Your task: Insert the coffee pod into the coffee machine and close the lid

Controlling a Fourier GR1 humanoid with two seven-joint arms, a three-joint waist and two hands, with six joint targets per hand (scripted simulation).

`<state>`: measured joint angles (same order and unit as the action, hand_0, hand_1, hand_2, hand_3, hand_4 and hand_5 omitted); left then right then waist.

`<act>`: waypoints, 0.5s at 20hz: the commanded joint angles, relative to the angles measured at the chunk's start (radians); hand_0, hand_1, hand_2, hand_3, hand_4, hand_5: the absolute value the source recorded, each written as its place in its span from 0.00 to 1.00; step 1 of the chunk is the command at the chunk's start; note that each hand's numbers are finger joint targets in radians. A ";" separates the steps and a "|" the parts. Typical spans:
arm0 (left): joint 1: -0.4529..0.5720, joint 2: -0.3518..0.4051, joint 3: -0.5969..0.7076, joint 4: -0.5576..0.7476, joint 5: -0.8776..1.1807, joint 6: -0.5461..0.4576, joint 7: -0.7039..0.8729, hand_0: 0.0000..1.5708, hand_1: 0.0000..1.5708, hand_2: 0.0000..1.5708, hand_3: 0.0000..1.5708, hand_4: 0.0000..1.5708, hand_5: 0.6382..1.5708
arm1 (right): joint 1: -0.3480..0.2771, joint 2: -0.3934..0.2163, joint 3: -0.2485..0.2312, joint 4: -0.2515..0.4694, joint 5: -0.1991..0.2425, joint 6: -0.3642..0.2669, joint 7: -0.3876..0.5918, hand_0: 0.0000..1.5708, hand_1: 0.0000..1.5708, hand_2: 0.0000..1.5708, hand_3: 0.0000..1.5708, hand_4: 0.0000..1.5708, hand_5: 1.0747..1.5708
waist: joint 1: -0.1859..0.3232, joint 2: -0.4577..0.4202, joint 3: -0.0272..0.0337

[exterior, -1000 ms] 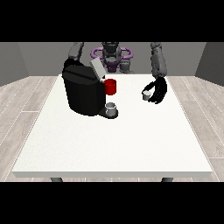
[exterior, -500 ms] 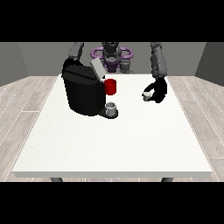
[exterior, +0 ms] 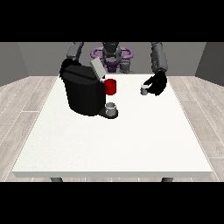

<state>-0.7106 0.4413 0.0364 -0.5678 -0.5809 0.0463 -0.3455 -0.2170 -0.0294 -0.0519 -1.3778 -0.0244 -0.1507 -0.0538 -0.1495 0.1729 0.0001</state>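
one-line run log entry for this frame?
phase: grasping pod | hand at the view's right: at coffee pod | coffee machine: lid open | pod: not inserted

A bare test room set up for tabletop robot work

A large white rectangular table (exterior: 113,144) fills the middle, standing on pale grey wood-plank flooring (exterior: 22,100) with plain grey walls (exterior: 26,61) behind; a grey humanoid robot (exterior: 112,54) stands at the far edge, and a bulky black coffee machine (exterior: 83,89) is the only homely fitting.
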 commanded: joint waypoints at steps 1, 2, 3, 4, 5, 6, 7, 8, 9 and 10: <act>-0.073 0.013 -0.017 -0.054 0.001 -0.109 0.033 0.85 0.85 0.89 0.87 0.38 1.00 | 0.018 -0.018 -0.040 0.097 -0.033 0.036 -0.040 0.00 0.00 0.00 0.00 0.28 1.00 | 0.020 -0.050 0.0008; -0.076 -0.010 -0.006 -0.031 -0.006 -0.057 0.017 0.84 0.84 0.88 0.86 0.37 1.00 | -0.036 0.026 0.012 0.034 0.021 -0.044 0.037 0.00 0.00 0.00 0.00 0.28 1.00 | 0.000 -0.018 -0.0003; -0.078 0.007 -0.009 -0.036 0.004 -0.127 0.039 0.82 0.82 0.87 0.85 0.35 1.00 | -0.006 0.028 0.013 0.036 0.005 -0.027 0.057 0.00 0.00 0.00 0.00 0.29 1.00 | 0.008 -0.078 -0.0001; -0.095 0.009 0.013 -0.038 0.005 -0.080 0.022 0.79 0.79 0.84 0.84 0.34 1.00 | -0.007 0.008 0.012 0.041 0.003 0.004 0.011 0.00 0.00 0.00 0.00 0.32 1.00 | -0.015 -0.024 -0.0002; -0.112 0.012 0.005 -0.036 0.001 -0.101 0.040 0.80 0.80 0.84 0.83 0.34 1.00 | 0.047 0.028 0.106 0.031 0.024 -0.035 -0.022 0.00 0.00 0.00 0.00 0.31 1.00 | -0.021 -0.050 -0.0001; -0.161 -0.020 -0.016 -0.080 -0.007 -0.124 0.083 0.80 0.80 0.85 0.82 0.35 1.00 | -0.056 -0.005 -0.015 0.109 -0.005 -0.005 -0.038 0.00 0.00 0.00 0.00 0.31 1.00 | 0.014 -0.028 0.0005; -0.154 -0.004 -0.008 -0.071 -0.009 -0.112 0.045 0.79 0.79 0.84 0.82 0.36 1.00 | -0.004 0.028 0.036 0.088 0.016 -0.008 -0.070 0.00 0.00 0.00 0.00 0.31 1.00 | -0.016 -0.013 0.0001; -0.119 -0.050 -0.038 -0.104 -0.014 -0.151 0.075 0.79 0.79 0.84 0.82 0.36 1.00 | -0.001 -0.005 -0.018 0.136 -0.014 0.005 -0.049 0.00 0.00 0.00 0.00 0.30 1.00 | 0.028 -0.083 0.0004; -0.138 -0.072 -0.047 -0.110 -0.029 -0.141 0.132 0.79 0.79 0.84 0.82 0.36 1.00 | -0.019 -0.010 -0.018 0.143 -0.019 0.015 -0.032 0.00 0.00 0.00 0.00 0.32 1.00 | 0.024 -0.091 0.0004; -0.146 -0.053 -0.003 -0.084 -0.012 -0.088 0.078 0.79 0.79 0.84 0.82 0.36 1.00 | -0.035 -0.021 0.000 0.098 -0.020 0.046 -0.044 0.00 0.00 0.00 0.00 0.28 1.00 | -0.019 -0.020 -0.0001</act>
<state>-0.8310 0.4102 0.0203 -0.6413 -0.5915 -0.0597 -0.2777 -0.2317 -0.0299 -0.0475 -1.2866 -0.0307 -0.1423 -0.0846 -0.1473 0.1284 0.0005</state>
